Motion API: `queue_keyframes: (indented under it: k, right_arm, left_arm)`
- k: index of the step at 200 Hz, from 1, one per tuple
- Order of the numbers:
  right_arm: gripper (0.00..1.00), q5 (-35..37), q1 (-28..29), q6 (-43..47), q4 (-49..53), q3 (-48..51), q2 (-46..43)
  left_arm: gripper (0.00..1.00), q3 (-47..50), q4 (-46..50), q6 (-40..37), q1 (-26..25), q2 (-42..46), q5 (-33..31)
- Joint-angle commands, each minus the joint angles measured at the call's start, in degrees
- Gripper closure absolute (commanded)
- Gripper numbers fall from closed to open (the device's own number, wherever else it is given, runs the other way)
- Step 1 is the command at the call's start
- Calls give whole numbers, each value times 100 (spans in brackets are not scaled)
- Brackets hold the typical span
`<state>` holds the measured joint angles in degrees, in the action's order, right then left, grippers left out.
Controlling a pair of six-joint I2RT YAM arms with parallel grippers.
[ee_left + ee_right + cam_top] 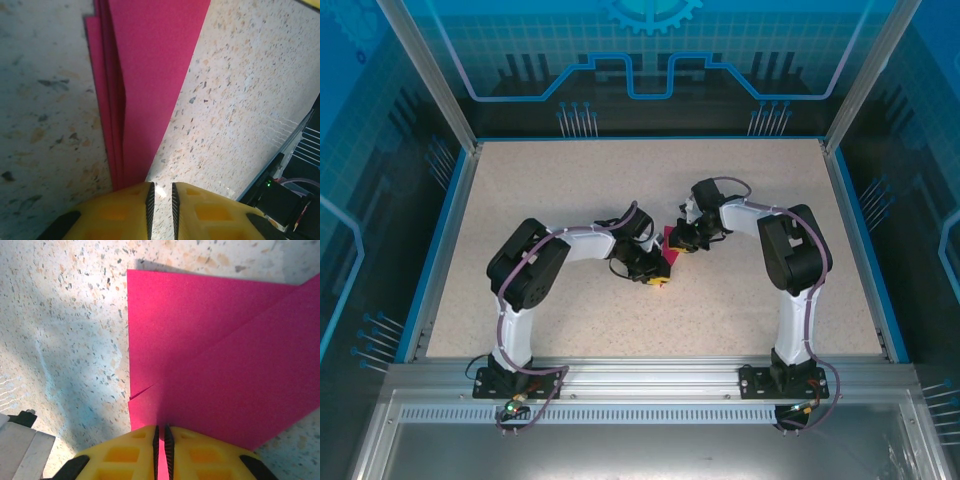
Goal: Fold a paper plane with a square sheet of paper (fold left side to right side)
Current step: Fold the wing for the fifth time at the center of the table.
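Magenta-pink folded paper sheet [225, 370] on speckled desk [65, 315]; right pincer [160, 432] clamped on its edge, left pincer [161, 192] nearly together, perhaps pressing its tip.

Left hand [161, 191] and right hand [161, 434] crowd the folded pink paper [225, 365] mid-table, speckled tabletop [570, 180] open around them

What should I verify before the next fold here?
1. Right fingers shut on paper: ok.
2. Left fingers gripping paper: cannot tell; its end runs under one finger, and table shows in their gap.
3. Diagonal fold formed: ok.
4. Paper lying flat: not ok; a pocket gapes between layers in the left wrist view.
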<state>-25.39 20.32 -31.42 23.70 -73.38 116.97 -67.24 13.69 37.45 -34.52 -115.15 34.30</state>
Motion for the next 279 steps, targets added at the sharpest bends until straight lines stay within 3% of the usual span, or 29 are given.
queue_keyframes:
  k: [1,72,183,238,279]
  right_arm:
    - [84,346,33,117,379,-22,264]
    - [84,377,34,146,455,-52,300]
    - [84,361,34,162,504,-106,318]
    - [84,339,34,171,504,-106,293]
    - [84,327,29,176,504,-99,275]
  left_arm:
    - [80,150,213,25,-11,208,-220]
    - [80,362,119,63,37,196,-255]
    - [89,1211,-60,140,53,683,-76]
    - [89,955,-115,223,321,1064,171]
    - [85,495,-153,157,329,765,316]
